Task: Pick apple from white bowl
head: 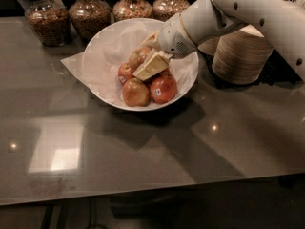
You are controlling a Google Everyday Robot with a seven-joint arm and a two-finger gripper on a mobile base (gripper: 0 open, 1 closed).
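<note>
Tool [149, 53] is down inside the white bowl [191, 78], set around the apple [137, 57]. Can't tell if it's clamped on it or just straddling it. Apple sits on the crumpled paper liner [102, 56], touching the tool. Three smaller red apples [163, 88] lie just in front of the tool. Stack of tan disposable bowls [240, 56] is to its right on the counter [143, 156], and the grain jars [89, 14] are behind it.

Glossy apple [137, 56], matt plastic tool [141, 59] at it, crumpled paper [107, 51] lining white bowl [190, 78], polished table [143, 151].
</note>
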